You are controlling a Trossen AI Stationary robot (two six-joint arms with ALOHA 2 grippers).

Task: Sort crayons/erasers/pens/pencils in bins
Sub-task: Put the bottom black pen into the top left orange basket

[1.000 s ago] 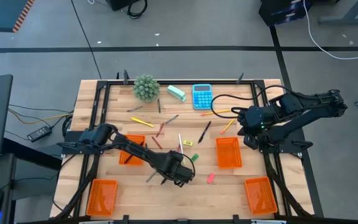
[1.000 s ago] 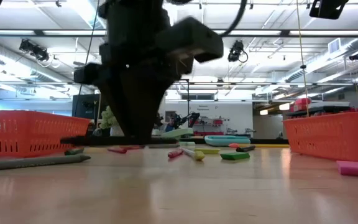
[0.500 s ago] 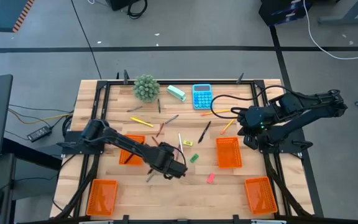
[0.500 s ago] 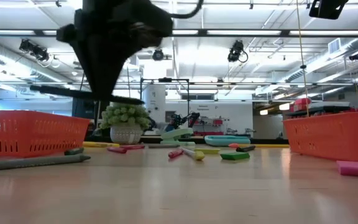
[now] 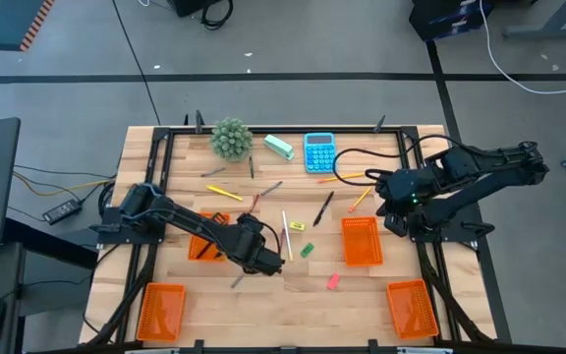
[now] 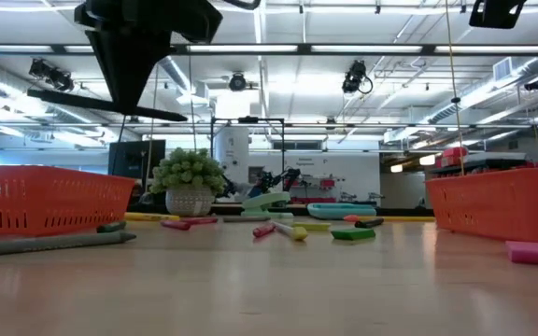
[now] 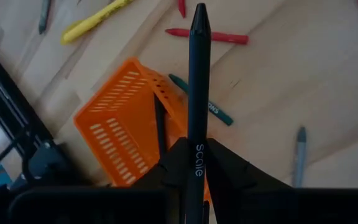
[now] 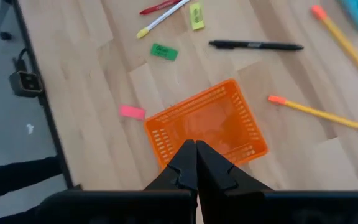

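Above mid-table, just beside an orange bin [image 7: 129,124]: left gripper [image 7: 191,163], fingers clamped on a black pen [image 7: 197,93], raised clear of the wood, pointing over the bin's rim. Farther right, over another bin [image 8: 207,127]: right gripper [image 8: 196,155], fingers pressed together, holding nothing. Erasers [image 8: 164,51], pencils [image 8: 325,112], crayons [image 7: 213,37] scattered loose across the tabletop.

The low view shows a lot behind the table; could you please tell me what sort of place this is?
Probably a robotics lab or workshop hall: an open ceiling with strip lights, ceiling-hung cameras, and a wooden table on a bare grey floor.
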